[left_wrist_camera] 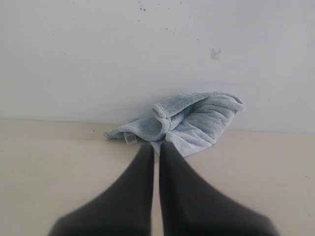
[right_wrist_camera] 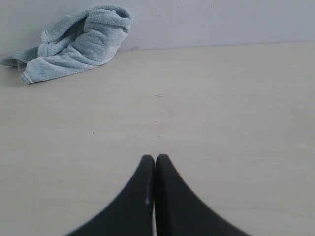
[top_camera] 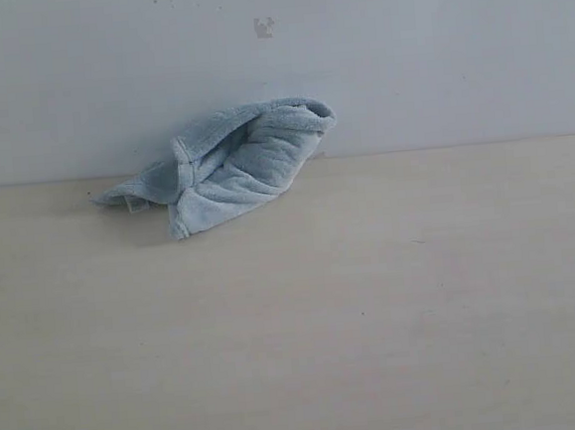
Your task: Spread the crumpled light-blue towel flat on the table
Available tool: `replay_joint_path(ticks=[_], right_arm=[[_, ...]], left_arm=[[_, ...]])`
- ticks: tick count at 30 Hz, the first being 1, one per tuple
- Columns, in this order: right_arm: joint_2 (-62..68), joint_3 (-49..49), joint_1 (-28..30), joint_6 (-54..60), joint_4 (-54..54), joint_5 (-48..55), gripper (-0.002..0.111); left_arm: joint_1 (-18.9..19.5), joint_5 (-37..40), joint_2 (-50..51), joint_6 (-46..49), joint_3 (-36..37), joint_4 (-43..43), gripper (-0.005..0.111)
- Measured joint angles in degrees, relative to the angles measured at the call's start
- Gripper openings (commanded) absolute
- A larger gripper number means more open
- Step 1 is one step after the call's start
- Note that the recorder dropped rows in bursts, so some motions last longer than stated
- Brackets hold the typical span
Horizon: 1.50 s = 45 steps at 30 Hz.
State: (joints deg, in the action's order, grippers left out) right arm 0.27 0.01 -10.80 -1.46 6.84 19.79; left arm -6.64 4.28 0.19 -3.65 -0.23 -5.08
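Observation:
The crumpled light-blue towel (top_camera: 234, 164) lies bunched in a heap at the far edge of the pale beige table (top_camera: 374, 298), against the wall. Neither gripper shows in the exterior view. In the left wrist view, my left gripper (left_wrist_camera: 156, 146) is shut and empty, its dark tips a short way from the towel (left_wrist_camera: 189, 120) and its small white label (left_wrist_camera: 130, 138). In the right wrist view, my right gripper (right_wrist_camera: 154, 158) is shut and empty above bare table, far from the towel (right_wrist_camera: 74, 44).
A plain grey-white wall (top_camera: 434, 54) rises right behind the towel, with a small scuff mark (top_camera: 264, 27) on it. Bare tabletop stretches in front of and to the right of the towel.

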Motion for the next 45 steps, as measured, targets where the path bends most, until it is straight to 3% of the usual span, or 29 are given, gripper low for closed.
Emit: replay_joint_path(ticks=[20,29,33,39,45], right_arm=[[0.0,0.0,0.0,0.77,0.0,-4.2,0.0],[0.0,0.0,0.0,-4.33,1.59,-29.05,0.0],[0.0,0.0,0.0,-15.75,1.59,-35.98,0.0],[0.0,-0.3,-0.43,-34.48,-2.34,-31.05,0.0],[3.98,-9.55,-8.08,-36.16,-12.68,-19.4,0.0]], left_arm=[[0.0,0.0,0.0,0.0,0.0,0.0,0.004],[0.0,0.0,0.0,0.0,0.0,0.0,0.004],[0.0,0.0,0.0,0.0,0.0,0.0,0.004],[0.0,0.0,0.0,0.0,0.0,0.0,0.004],[0.0,0.0,0.0,0.0,0.0,0.0,0.004]])
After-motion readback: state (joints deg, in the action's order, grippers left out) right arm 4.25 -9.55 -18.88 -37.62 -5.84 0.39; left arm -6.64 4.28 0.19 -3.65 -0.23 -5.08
